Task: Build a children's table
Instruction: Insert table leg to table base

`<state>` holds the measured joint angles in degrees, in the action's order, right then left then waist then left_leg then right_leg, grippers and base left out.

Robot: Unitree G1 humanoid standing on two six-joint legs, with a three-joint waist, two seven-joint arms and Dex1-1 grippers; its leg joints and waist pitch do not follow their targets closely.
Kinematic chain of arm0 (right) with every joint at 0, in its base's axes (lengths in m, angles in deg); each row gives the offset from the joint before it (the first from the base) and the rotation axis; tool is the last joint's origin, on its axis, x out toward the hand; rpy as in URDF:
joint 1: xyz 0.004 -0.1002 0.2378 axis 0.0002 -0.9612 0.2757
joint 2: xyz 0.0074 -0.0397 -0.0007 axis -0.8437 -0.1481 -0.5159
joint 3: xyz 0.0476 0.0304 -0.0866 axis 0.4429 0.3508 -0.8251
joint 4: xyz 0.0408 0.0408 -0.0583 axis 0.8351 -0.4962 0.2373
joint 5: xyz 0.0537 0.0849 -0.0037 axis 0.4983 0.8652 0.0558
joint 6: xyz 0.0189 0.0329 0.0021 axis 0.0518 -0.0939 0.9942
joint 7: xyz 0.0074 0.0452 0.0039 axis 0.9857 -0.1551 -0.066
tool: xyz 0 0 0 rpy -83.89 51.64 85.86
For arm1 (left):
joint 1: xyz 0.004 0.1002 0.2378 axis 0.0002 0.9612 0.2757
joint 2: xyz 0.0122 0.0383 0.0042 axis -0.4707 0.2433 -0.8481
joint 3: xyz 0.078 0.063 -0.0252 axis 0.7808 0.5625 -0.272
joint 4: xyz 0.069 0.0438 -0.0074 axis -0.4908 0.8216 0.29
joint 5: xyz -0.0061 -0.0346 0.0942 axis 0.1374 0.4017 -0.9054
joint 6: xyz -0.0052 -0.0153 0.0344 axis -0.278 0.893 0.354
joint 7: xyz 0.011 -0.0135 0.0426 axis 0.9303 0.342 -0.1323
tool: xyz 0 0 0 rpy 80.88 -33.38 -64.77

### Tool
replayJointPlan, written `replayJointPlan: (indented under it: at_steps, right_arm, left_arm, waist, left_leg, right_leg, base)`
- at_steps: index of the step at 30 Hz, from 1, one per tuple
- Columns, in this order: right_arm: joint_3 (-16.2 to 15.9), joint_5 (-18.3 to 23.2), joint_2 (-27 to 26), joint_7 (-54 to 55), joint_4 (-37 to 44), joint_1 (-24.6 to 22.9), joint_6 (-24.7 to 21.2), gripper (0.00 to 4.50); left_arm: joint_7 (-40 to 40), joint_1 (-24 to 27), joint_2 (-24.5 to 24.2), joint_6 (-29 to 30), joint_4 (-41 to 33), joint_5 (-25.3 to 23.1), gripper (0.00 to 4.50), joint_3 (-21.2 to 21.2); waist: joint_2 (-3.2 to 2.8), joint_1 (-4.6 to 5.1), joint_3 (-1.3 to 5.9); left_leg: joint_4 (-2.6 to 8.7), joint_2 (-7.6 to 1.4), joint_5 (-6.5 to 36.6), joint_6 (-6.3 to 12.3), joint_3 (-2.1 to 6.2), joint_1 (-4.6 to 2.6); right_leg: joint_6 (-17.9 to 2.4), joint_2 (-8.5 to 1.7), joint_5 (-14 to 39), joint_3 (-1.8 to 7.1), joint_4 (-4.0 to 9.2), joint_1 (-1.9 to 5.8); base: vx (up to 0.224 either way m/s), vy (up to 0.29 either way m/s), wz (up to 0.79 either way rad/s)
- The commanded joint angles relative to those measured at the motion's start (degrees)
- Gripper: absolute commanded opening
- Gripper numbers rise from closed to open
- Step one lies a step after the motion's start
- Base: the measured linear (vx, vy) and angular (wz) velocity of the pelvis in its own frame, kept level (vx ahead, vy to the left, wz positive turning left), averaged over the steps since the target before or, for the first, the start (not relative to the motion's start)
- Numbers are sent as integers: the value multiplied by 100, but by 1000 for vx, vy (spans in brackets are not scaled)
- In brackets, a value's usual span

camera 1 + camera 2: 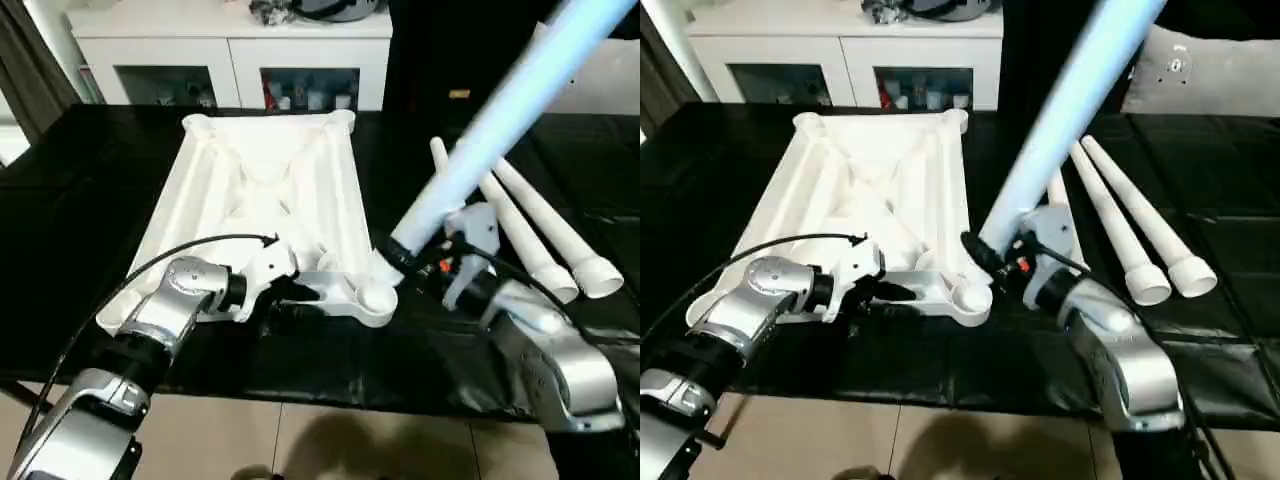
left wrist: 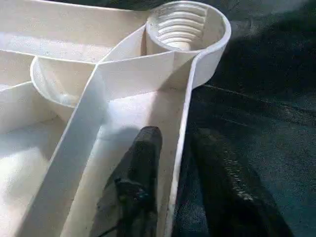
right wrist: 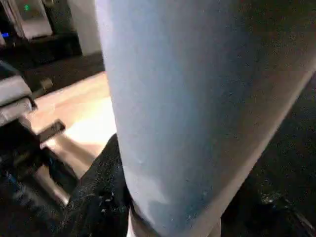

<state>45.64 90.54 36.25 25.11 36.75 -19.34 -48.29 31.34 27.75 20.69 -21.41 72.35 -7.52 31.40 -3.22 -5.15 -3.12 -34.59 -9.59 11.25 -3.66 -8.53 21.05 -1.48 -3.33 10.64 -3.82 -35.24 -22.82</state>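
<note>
Fingers [image 2: 143, 168] of left gripper [image 2: 182, 163] straddle tabletop [image 1: 300, 180] rim; right gripper [image 1: 990, 255] clasps leg [image 1: 500, 120].

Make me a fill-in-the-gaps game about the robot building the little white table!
1. The right gripper holds one white ____.
2. The left gripper has one finger on each side of the tabletop's ____.
3. Beside the tabletop, ____ more legs lie on the black table.
4. The tabletop lies with its ribbed underside facing ____.

Missing words: leg; rim; three; up

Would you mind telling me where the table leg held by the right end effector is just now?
In the left eye view the held leg slants up to the right, its lower end beside the near right corner socket of the upturned tabletop.
</note>
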Motion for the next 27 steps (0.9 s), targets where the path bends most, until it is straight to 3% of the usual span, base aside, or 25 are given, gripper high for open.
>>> replayJointPlan:
  at_steps: [1, 6, 10, 11, 13, 14, 19, 23, 27]
  right_arm:
    - [-199, -123, 100, -188, -116, 167, 41, 190]
    - [-385, -255, 147, -422, -429, 348, 211, 190]
    - [-478, -292, 174, -498, -500, 388, 175, 190]
    - [-499, -309, 161, -505, -555, 412, 171, 190]
    - [-529, -298, 141, -529, -633, 470, 153, 190]
    - [-529, -298, 141, -529, -633, 470, 153, 190]
    - [-629, -346, 124, -694, -831, 629, 176, 190]
    - [-787, -443, 176, -851, -1109, 790, 168, 190]
    - [-860, -472, 235, -943, -1210, 840, 96, 190]
  left_arm:
    - [20, -60, -10, -46, 144, -105, 89, -47]
    - [32, -69, 32, -107, 190, -133, 45, -61]
    - [-48, -34, 43, -218, 203, -238, 17, -17]
    - [-138, 23, 33, -310, 172, -348, 17, 46]
    - [-276, 106, 0, -374, 79, -484, 13, 113]
    - [-276, 106, 0, -374, 79, -484, 6, 113]
    - [-534, 315, 89, -123, -515, -290, 0, -152]
    - [-567, 584, 63, 39, -1131, -307, 0, -143]
    - [-583, 659, 25, 6, -1205, -408, 0, -60]
  waist:
    - [11, -15, 423]
    - [17, -14, 411]
    - [19, -17, 428]
    - [80, -15, 435]
    - [51, -4, 424]
    - [77, 1, 425]
    - [65, -4, 403]
    - [104, -12, 413]
    - [124, -26, 410]
  left_leg:
    - [365, -274, 648, 167, 58, -1]
    - [369, -275, 711, 153, 54, -3]
    - [365, -293, 582, 193, 62, -1]
    - [367, -292, 541, 226, 60, 7]
    - [368, -294, 563, 230, 60, 10]
    - [367, -294, 583, 232, 52, 8]
    - [366, -291, 664, 203, 40, 5]
    - [363, -299, 561, 244, 37, 5]
    - [361, -293, 450, 318, 31, 16]
  right_leg:
    - [-1000, -495, 1037, 299, 428, 367]
    - [-991, -499, 1201, 299, 445, 365]
    - [-1046, -496, 872, 301, 406, 366]
    - [-1084, -500, 768, 298, 390, 381]
    - [-1094, -508, 819, 295, 392, 374]
    - [-1095, -505, 838, 296, 394, 377]
    - [-987, -508, 1321, 299, 437, 357]
    - [-1011, -500, 1169, 299, 411, 342]
    - [-996, -496, 1094, 296, 397, 341]
  base:
    - [0, 0, 0]
    - [0, 0, 0]
    - [0, 0, 0]
    - [0, 0, 0]
    - [0, 0, 0]
    - [0, 0, 0]
    - [0, 0, 0]
    - [0, 0, 0]
    - [0, 0, 0]
